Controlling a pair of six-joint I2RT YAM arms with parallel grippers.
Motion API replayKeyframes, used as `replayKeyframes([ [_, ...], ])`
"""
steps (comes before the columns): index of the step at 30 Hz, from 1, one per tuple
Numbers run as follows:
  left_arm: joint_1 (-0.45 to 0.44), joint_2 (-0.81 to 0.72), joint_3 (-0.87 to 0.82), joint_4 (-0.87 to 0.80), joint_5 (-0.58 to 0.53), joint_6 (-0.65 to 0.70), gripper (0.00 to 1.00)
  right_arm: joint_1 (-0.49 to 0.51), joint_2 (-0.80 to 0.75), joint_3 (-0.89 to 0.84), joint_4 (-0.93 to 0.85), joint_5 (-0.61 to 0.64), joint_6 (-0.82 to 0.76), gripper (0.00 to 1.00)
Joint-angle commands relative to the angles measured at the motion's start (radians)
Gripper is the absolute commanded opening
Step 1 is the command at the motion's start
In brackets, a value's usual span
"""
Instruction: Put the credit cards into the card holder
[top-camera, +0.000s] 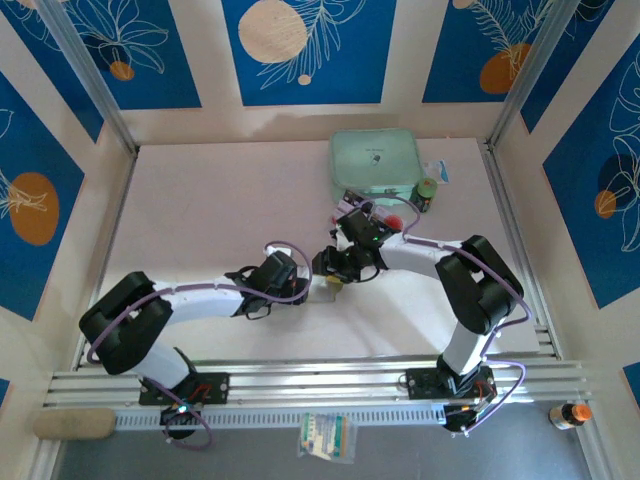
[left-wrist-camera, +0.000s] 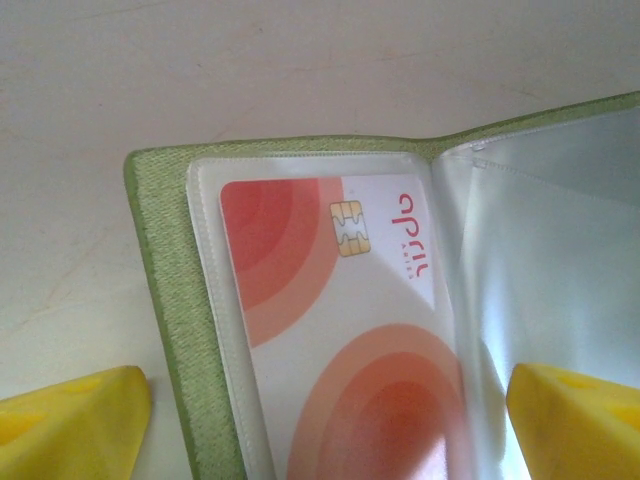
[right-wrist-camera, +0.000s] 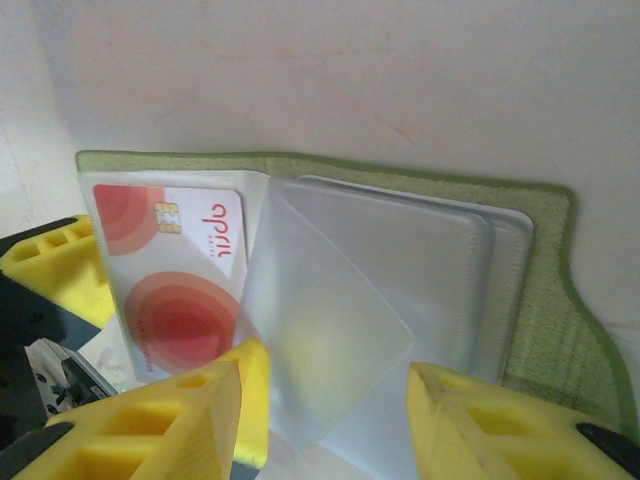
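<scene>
The olive-green card holder (right-wrist-camera: 545, 290) lies open on the pale table, its clear plastic sleeves fanned out. A white credit card (left-wrist-camera: 330, 300) with red round marks and a gold chip sits inside the left sleeve, against the green edge (left-wrist-camera: 180, 300); the same card (right-wrist-camera: 170, 260) shows in the right wrist view. My left gripper (left-wrist-camera: 325, 425) is open, its yellow fingers standing wide either side of that card. My right gripper (right-wrist-camera: 335, 400) is open too, with a loose clear sleeve leaf (right-wrist-camera: 330, 320) lying between its fingers, ungripped. In the top view both grippers (top-camera: 318, 272) meet mid-table.
A mint-green case (top-camera: 375, 165) stands at the back right with a small bottle (top-camera: 427, 195) and a red object (top-camera: 396, 217) beside it. Patterned walls and metal rails enclose the table. Another small bottle (top-camera: 570, 413) lies outside the front right rail.
</scene>
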Motion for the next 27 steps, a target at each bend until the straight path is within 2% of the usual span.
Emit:
replayKeyframes([
  [1, -0.006, -0.012, -0.016, -0.004, -0.019, 0.004, 0.92, 0.016, 0.0, -0.009, 0.021, -0.019, 0.026, 0.47],
  [14, -0.005, -0.022, -0.021, -0.004, -0.022, 0.005, 0.92, 0.035, 0.059, -0.006, 0.05, -0.032, 0.061, 0.46],
  [27, -0.005, -0.019, -0.023, 0.003, -0.023, 0.004, 0.92, 0.038, -0.009, -0.04, 0.05, -0.023, 0.078, 0.46],
])
